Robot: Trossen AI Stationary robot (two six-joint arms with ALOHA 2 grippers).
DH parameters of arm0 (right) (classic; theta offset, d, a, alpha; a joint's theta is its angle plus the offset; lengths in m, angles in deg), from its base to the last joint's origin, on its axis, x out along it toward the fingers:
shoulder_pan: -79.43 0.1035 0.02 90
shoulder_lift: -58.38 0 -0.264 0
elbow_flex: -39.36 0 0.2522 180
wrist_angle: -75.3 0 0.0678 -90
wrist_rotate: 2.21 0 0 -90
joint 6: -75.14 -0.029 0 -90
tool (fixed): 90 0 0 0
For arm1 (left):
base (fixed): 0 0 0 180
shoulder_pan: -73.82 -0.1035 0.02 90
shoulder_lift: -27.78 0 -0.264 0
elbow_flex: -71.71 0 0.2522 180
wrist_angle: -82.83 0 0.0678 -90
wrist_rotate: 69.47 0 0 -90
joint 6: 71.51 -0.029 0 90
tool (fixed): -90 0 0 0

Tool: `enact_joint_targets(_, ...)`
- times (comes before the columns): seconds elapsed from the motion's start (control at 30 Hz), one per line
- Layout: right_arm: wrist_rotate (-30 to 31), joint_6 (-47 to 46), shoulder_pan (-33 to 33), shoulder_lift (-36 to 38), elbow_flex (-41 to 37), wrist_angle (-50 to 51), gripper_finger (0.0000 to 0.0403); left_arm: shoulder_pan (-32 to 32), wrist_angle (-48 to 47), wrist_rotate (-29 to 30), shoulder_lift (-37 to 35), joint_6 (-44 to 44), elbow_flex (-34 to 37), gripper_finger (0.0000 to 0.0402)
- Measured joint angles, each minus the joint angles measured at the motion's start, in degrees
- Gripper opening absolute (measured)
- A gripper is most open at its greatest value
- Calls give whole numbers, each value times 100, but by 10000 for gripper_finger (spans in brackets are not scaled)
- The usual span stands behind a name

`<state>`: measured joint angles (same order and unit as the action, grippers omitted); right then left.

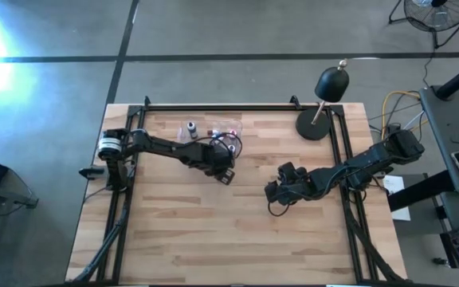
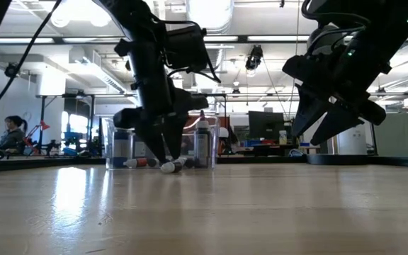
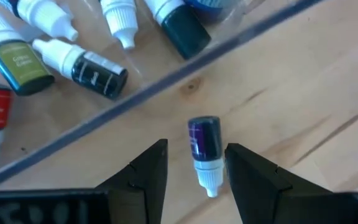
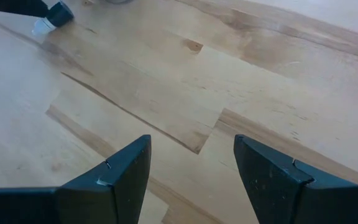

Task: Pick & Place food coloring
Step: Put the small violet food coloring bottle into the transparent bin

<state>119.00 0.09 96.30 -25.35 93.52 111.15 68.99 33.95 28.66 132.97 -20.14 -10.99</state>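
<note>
One food coloring bottle (image 3: 204,140), purple with a white cap, lies on its side on the wood just outside the clear tray's wall (image 3: 166,81). My left gripper (image 3: 197,149) points down over it, open, one finger on each side; in the low view the left gripper (image 2: 163,157) stands over the bottle's cap (image 2: 168,168). Several more bottles (image 3: 82,62) lie inside the tray (image 1: 213,131). My right gripper (image 1: 271,191) hangs open above bare wood to the right, holding nothing. My left gripper comes at the purple bottle from above with its fingers along the bottle's two long sides. One finger (image 3: 244,171) is right beside the white cap (image 3: 210,177); whether it touches I cannot tell. The other finger stands clear. The bottle lies flat on the table.
A black desk lamp (image 1: 329,88) stands on its round base (image 1: 313,123) at the far right corner. Two bottles (image 2: 202,142) stand upright in the tray. Bare wood (image 4: 185,74) spreads toward the near edge. A person (image 2: 9,134) sits in the room beyond.
</note>
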Motion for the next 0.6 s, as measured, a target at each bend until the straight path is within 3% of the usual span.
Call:
enact_joint_targets(0.37, -15, 25, 0, 0, -2, 4, 224, 40, -79, -408, -44, 181, 20, 135)
enact_joint_targets(0.6, -15, 26, 0, 0, -2, 9, 224, 129, -225, -152, -44, -23, -118, 135)
